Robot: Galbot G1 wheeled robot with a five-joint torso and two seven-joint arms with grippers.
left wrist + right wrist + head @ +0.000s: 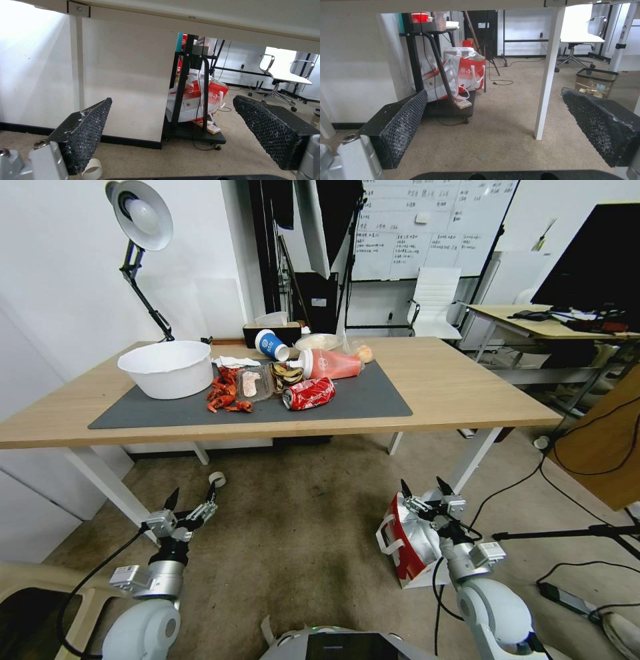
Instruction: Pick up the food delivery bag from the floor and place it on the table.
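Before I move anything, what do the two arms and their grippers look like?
Both arms have glossy white rounded shells, silver metal wrists with small grey boxes, and black cables along them. The left gripper and right gripper have bare metal knuckles and black pointed fingers; up close, the finger pads are black with a fine waffle texture, scuffed white at edges.

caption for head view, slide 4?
Both open grippers, left gripper and right gripper, above the floor; food delivery bag under the right one.

From the head camera we look forward and down across the table (pixel 467 393) to the floor (pixel 300 527). Our wrist cameras sit low, facing under the tabletop; both share a distant black cart (pixel 193 130) (pixel 446 110) holding red-and-white bags.
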